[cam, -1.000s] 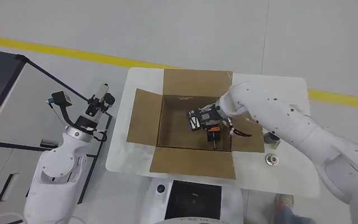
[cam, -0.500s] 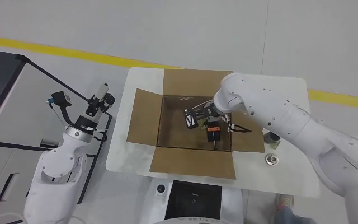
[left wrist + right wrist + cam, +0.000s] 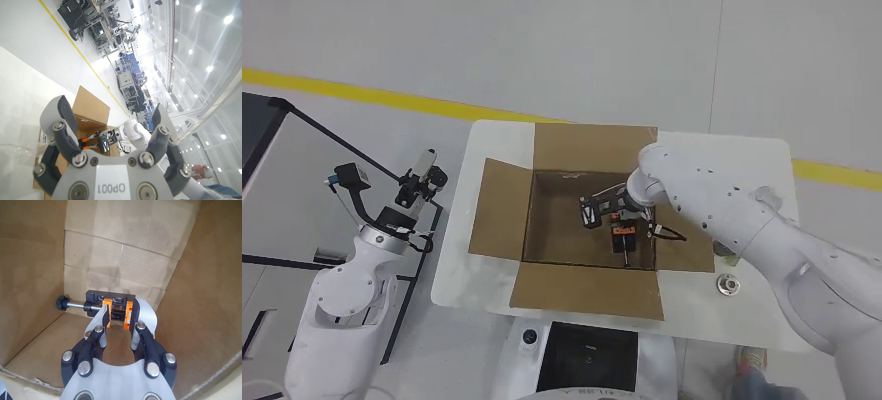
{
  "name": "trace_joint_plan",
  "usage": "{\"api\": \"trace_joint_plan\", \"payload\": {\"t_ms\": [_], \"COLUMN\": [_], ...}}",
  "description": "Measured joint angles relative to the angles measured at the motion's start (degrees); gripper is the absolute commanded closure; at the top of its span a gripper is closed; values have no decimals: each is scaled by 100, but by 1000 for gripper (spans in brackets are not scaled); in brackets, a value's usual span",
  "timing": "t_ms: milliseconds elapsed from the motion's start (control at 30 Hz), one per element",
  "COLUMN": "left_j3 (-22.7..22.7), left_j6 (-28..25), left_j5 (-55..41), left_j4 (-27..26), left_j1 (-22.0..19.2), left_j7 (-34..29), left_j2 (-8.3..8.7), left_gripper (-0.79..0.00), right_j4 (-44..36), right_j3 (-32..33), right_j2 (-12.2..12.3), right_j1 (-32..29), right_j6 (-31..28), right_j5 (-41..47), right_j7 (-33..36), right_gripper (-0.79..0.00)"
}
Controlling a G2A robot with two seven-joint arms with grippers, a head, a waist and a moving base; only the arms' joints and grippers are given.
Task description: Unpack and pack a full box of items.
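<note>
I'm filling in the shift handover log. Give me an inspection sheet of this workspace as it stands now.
Surface: white table, carrying the box.
Job's things: open cardboard box; black and orange vise lying on its floor.
Clutter: small round metal part on the table beside the box.
Grippers: right gripper inside the box at the vise, grip unclear; left gripper open, empty, out past the table's edge.
Cables: thin dark cable looping at the right wrist.
Surroundings: yellow floor line beyond the table.
</note>
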Motion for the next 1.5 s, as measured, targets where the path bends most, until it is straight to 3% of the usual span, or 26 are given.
{"api": "trace_joint_plan", "payload": {"t_ms": [1000, 1067, 1100, 1167, 1500], "left_j3": [0, 0, 0, 0, 0], "left_j6": [0, 0, 0, 0, 0], "left_j5": [0, 0, 0, 0, 0], "left_j4": [0, 0, 0, 0, 0], "left_j1": [0, 0, 0, 0, 0], "left_j7": [0, 0, 0, 0, 0], "left_j2": [0, 0, 0, 0, 0], "left_gripper": [-785, -785, -785, -785, -785], "right_j4": [1856, 1970, 2021, 2147, 2581], "right_j3": [0, 0, 0, 3, 27], "right_j2": [-1263, -1334, -1364, -1426, -1578], "right_j1": [-177, -191, -199, -205, -103], "right_j6": [104, 112, 110, 58, -308], "right_j5": [-1301, -1341, -1360, -1385, -1601], "right_j7": [116, 80, 55, -66, -1145], "right_gripper": [-271, -222, -92, 0, 0]}}
